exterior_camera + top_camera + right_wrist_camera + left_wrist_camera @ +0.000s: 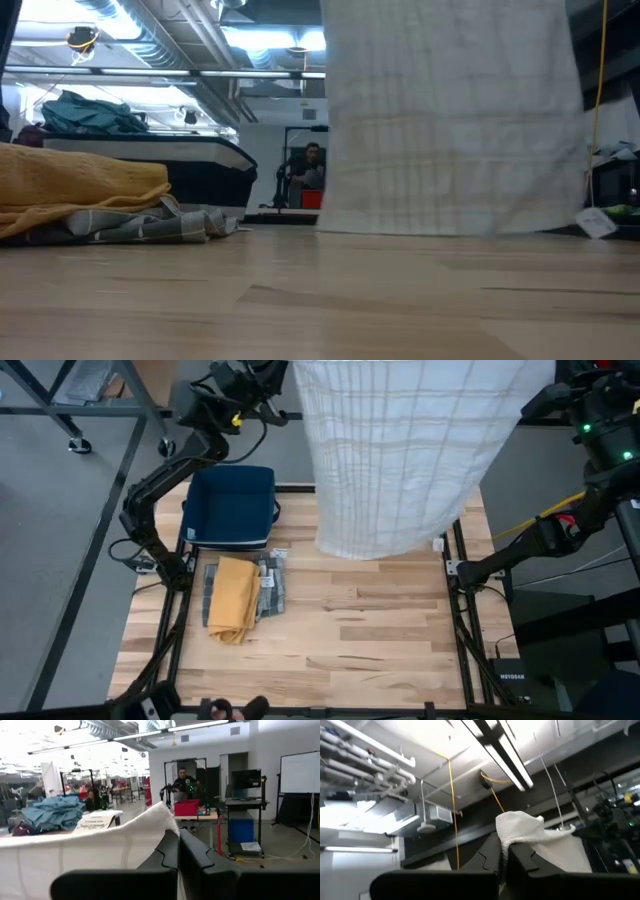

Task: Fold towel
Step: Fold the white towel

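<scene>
I have the white waffle-weave towel with faint grey check lines [400,450] hanging spread between both arms over the table's twelve o'clock edge, its lower hem just above the light wooden slatted tabletop [370,630]. My left gripper [503,851] is clamped on one top corner and my right gripper [178,851] is pinched tight on the other. At nine o'clock lies a folded mustard-yellow towel [234,598] on a grey checked cloth [272,586], with a navy blue bin [232,506] at ten o'clock.
</scene>
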{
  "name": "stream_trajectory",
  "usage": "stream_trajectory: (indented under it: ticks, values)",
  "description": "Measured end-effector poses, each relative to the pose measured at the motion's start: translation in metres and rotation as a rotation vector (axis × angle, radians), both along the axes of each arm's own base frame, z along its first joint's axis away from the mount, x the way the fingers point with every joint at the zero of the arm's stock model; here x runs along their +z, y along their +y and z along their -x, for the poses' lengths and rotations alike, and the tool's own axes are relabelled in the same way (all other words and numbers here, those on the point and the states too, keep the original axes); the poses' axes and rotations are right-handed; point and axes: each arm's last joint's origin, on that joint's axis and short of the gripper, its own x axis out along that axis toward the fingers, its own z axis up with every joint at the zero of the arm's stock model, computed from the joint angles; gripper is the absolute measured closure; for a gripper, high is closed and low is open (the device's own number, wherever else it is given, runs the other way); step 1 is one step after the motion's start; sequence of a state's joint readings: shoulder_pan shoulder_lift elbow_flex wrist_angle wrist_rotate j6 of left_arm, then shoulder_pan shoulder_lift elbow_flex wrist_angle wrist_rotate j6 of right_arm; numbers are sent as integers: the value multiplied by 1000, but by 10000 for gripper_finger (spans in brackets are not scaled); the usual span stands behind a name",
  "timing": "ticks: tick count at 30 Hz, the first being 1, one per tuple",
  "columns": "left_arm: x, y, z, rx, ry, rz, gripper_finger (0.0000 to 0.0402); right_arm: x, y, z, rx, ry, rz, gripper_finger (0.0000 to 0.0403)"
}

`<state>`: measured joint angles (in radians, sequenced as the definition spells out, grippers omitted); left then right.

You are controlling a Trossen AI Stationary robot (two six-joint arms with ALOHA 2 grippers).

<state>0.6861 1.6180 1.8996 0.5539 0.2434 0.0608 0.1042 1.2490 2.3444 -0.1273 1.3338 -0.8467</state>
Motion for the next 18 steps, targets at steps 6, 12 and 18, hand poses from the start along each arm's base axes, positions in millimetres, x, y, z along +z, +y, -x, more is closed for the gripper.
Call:
stream_trajectory:
  ticks: [6, 12, 18]
  values:
    - [-2, 6, -2, 61, -38, -21, 401, 1, -1, 6, 3, -14, 6, 398]
    - [3, 3, 0, 50, -58, -27, 401, 0, 0, 3, 1, 3, 0, 398]
    - [17, -11, 3, -20, -81, -61, 401, -3, 0, -3, -34, 55, -43, 398]
